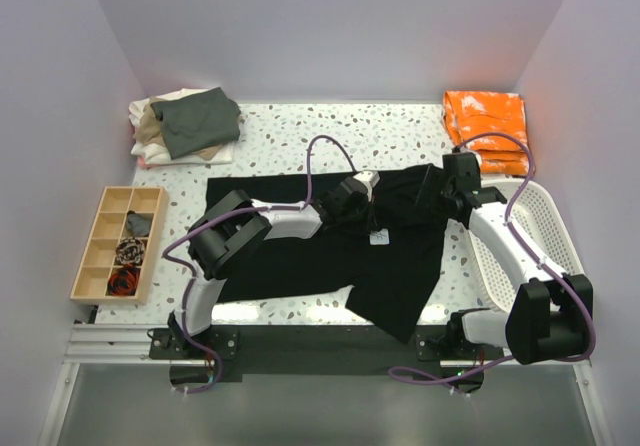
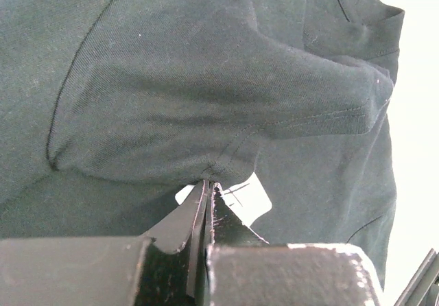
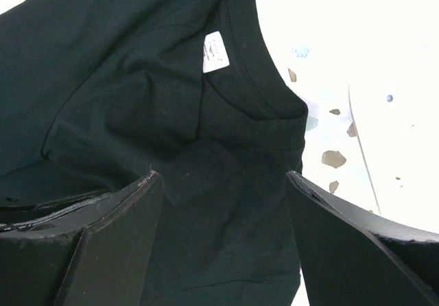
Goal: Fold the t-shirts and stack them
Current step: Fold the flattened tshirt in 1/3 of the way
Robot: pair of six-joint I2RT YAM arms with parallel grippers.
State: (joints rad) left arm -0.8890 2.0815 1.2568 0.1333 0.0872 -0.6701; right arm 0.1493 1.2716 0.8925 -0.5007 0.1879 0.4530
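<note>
A black t-shirt point(image 1: 300, 256) lies spread over the middle of the table, its small white label point(image 1: 380, 236) showing. My left gripper point(image 1: 360, 201) rests on its upper middle. In the left wrist view that gripper point(image 2: 209, 182) is shut, pinching a raised fold of the sleeve hem just in front of the label point(image 2: 255, 197). My right gripper point(image 1: 432, 192) hovers over the shirt's right end. It point(image 3: 223, 175) stands open, wide above the cloth below the collar point(image 3: 264, 107) and neck label point(image 3: 215, 51). Folded grey-green, tan and cream t-shirts point(image 1: 188, 124) are stacked at the back left.
Folded orange cloth point(image 1: 487, 129) lies at the back right. A white plastic basket point(image 1: 535, 228) stands at the right edge beside the right arm. A wooden compartment tray point(image 1: 105, 228) with small items sits at the left. Walls close in on three sides.
</note>
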